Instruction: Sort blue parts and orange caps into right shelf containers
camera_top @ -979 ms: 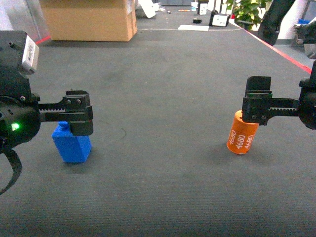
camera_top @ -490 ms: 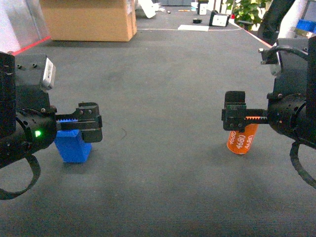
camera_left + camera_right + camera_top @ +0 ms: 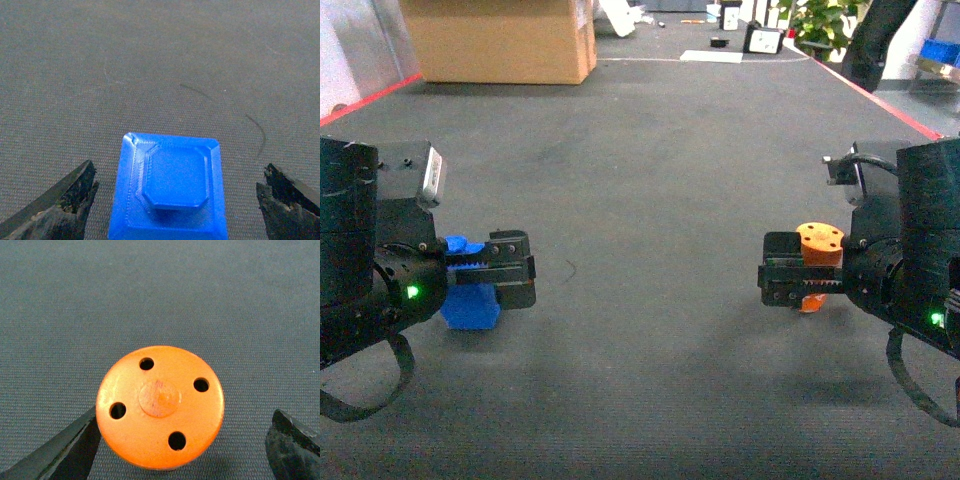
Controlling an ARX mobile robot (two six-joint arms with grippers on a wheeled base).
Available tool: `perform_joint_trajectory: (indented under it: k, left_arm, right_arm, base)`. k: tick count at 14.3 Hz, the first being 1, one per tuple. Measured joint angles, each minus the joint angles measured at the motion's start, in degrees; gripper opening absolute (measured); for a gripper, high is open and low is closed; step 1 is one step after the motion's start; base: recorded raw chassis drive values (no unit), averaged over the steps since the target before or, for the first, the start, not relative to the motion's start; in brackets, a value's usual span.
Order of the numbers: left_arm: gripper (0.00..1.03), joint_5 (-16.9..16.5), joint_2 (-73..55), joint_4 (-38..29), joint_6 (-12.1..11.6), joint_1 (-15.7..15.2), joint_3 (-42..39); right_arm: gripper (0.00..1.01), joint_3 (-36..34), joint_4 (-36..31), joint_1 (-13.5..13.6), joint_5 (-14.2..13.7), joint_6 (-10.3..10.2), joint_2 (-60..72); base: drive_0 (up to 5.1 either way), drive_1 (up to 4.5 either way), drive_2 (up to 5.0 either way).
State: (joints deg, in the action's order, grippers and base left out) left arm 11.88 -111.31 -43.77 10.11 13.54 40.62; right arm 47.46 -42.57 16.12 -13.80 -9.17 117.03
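- The left gripper (image 3: 510, 270) is wide open. In the left wrist view its two fingertips (image 3: 75, 187) stand far apart, one on each side of the blue part (image 3: 170, 187), and neither touches it.
- The blue part stands upright on the grey floor (image 3: 640, 180), roughly centred between the fingers, with a raised eight-sided top.
- The right gripper (image 3: 795, 283) is also wide open, low over the floor. In the right wrist view the left fingertip (image 3: 75, 445) is just beside the orange cap (image 3: 160, 412), maybe touching it, while the other fingertip is well apart from it.
- The cap shows a round top with four small holes and a centre button. In the head view it stands upright on the floor, partly hidden behind the right gripper.
- A metal shelf with blue containers is partly visible in the head view, at the far top right. Far behind are a cardboard box (image 3: 500, 40) and a red line (image 3: 880, 100) on the floor.
- Risk on the right: the cap sits off centre between the fingers. If the gripper closes like this, I think the near finger may push it first and tip or roll it, since it is round and looks smooth.
- Risk on the left: the part seems wider at the base. If the fingers close on the sloped top edge, it could slip out when lifted.
- Going lower may also scrape the fingertips on the floor.
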Motion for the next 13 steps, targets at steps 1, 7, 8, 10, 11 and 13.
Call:
perform_joint_trajectory:
  k: [1, 7, 8, 10, 11, 13]
  left_arm:
    - [0.98, 0.0, -0.5, 0.0, 0.1, 0.0, 0.0]
    - [0.68, 0.3, -1.8, 0.5, 0.6, 0.1, -0.1]
    - [0.59, 0.7, -1.7, -0.2, 0.8, 0.1, -0.4]
    - [0.45, 1.8, -0.4, -1.6, 1.6, 0.1, -2.1]
    - [0.45, 2.6, 1.2, -2.8, 1.6, 0.1, -3.3]
    - [0.44, 5.2, 8.0, -7.1, 1.2, 0.5, -6.2]
  right_arm:
    - [0.98, 0.1, -0.2, 0.0, 0.1, -0.3, 0.7]
    - [0.7, 0.3, -1.3, 0.8, -2.0, 1.2, 2.2]
    - [0.61, 0.3, -1.8, 0.9, -1.9, 1.3, 2.1]
    - [0.45, -0.9, -3.0, 1.4, -1.6, 2.0, 1.2]
    - [0.44, -2.2, -4.8, 1.5, -1.8, 2.3, 0.1]
    - [0.43, -5.8, -8.3, 2.0, -3.2, 2.6, -5.1]
  base:
    - [0.0, 0.0, 0.0]
    - [0.0, 0.0, 0.0]
    - [0.0, 0.0, 0.0]
    - [0.0, 0.0, 0.0]
    - [0.0, 0.0, 0.0]
    - [0.0, 0.0, 0.0]
